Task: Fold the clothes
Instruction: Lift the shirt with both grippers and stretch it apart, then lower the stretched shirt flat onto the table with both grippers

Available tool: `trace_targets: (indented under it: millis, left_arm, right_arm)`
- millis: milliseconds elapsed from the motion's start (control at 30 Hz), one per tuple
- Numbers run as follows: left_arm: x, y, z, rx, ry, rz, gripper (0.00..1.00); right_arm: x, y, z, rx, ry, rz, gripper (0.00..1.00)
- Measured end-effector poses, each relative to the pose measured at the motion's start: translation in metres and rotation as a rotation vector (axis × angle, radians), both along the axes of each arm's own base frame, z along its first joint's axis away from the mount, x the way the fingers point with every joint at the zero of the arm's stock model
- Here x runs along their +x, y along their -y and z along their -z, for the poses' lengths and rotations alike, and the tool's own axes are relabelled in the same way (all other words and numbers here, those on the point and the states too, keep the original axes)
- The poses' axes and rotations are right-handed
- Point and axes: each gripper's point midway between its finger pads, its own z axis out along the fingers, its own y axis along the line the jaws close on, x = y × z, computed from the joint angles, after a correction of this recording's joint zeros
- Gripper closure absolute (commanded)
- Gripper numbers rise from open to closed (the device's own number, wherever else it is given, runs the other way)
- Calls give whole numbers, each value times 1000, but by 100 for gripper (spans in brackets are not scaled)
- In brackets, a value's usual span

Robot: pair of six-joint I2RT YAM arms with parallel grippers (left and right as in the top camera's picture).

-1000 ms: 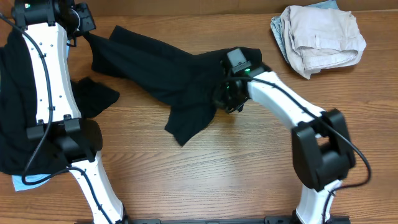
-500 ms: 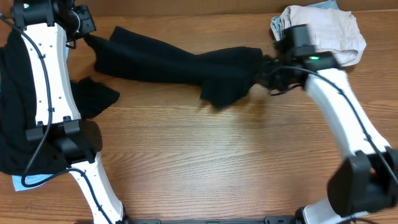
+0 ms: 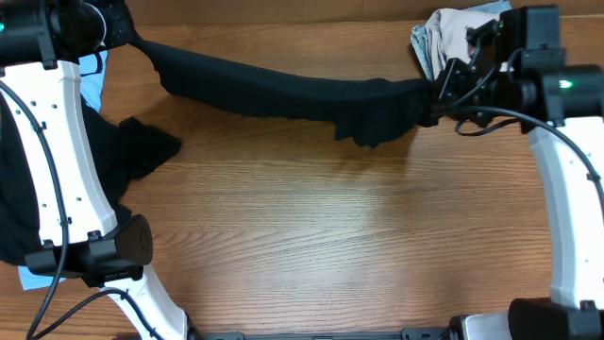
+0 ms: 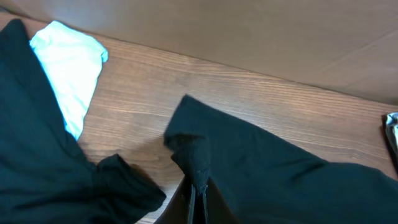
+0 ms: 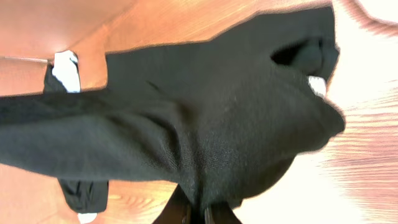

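Wood-grain table [image 3: 311,246]. Black garment [image 3: 283,90] stretched taut: 9 o'clock end clamped in left gripper [image 3: 123,33], 3 o'clock end in right gripper [image 3: 436,100].

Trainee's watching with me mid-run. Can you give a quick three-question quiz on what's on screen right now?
1. True or false: the black garment is already folded.
2. Look at the left hand and the right hand. Which is shut on that garment? A) left only B) right only C) both
3. Fill in: the beige clothes lie closest to the ___ hand.

Key:
1. False. It is stretched out between the two hands.
2. C
3. right
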Motion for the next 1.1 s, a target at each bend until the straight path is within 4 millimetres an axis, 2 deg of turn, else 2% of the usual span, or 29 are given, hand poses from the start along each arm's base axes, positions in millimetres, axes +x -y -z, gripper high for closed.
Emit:
trace_targets:
  millis: [133,267,433,533,767,833,1000,1100]
  left_arm:
    - [-3,4,-16,9,48,15,96]
    - [-23,8,-61,37,162,28,96]
    - [-65,13,-117,69,299,23,96]
    - [-82,13,-134,90,340,8,96]
    - [-91,11,-140,115,352,0,96]
    - [-98,12,-144,121,359,0,96]
    - [-137,16,-160,135,384,-8,96]
    - [-155,17,-162,141,379,-16,96]
  right_arm:
    - [-13,13,-47,-67,75,35,96]
    - [-38,28,-100,-127,197,83,96]
    - [-79,38,-147,-159,327,122,96]
    - [-102,42,-163,-166,382,137,96]
    - [-147,45,-183,-160,467,146,96]
    - [-167,47,-190,-159,502,153,95]
    - [-204,53,-204,-166,592,183,95]
    - [-215,56,-210,-172,625,199,95]
